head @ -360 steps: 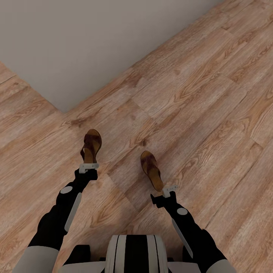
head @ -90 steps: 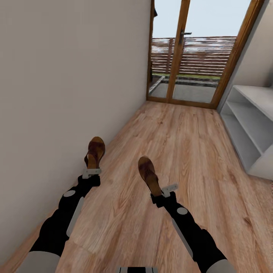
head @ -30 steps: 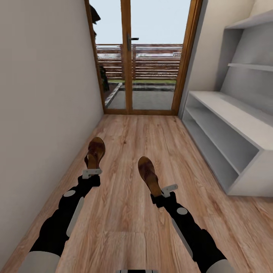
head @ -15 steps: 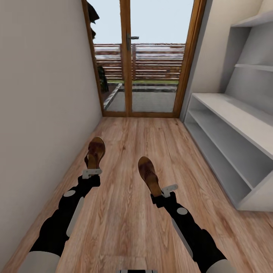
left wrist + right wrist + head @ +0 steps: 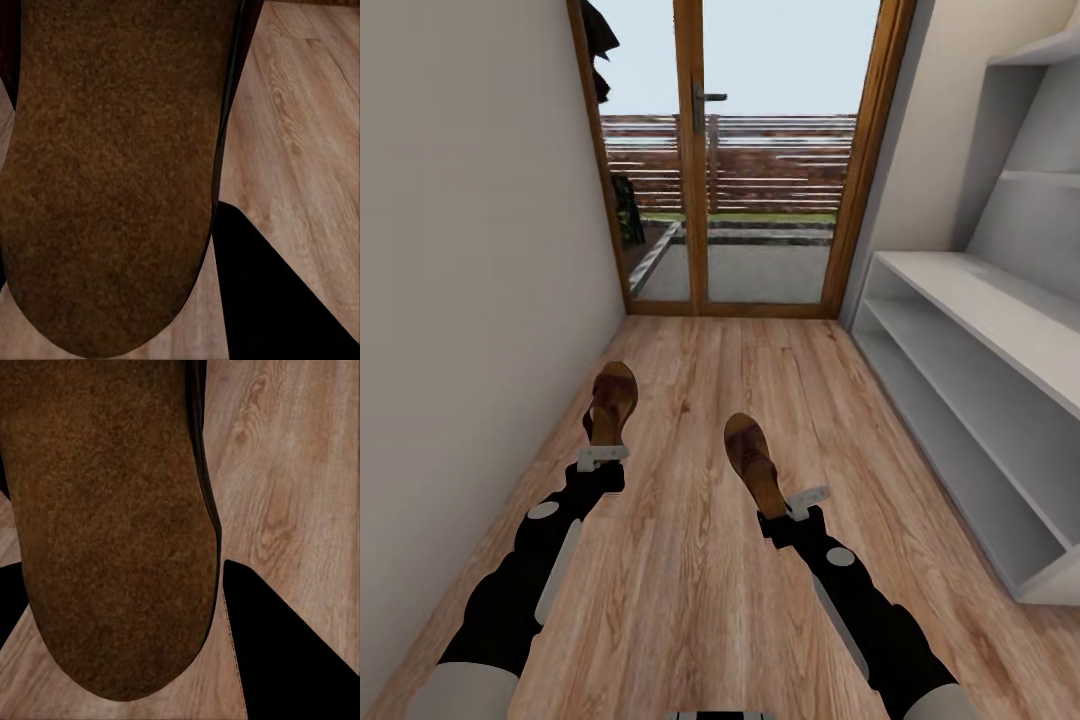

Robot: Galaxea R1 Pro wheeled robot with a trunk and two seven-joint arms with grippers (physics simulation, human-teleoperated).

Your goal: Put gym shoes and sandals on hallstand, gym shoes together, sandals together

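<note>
Left gripper (image 5: 600, 457) pinches one sandal (image 5: 610, 402), right gripper (image 5: 797, 503) the other sandal (image 5: 752, 463) (both airborne). The hallstand (image 5: 1000, 335) is bare; racking remains.

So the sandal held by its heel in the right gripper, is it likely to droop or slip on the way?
The sandal sticks out straight from the right gripper without sagging, so probably stiff-soled. Held only at the heel, it could pivot. Its insole looks grainy, likely not slippery.

Home corridor: plank floor (image 5: 690, 600), glazed wooden door (image 5: 760, 160), grey hallstand (image 5: 980, 340).
</note>
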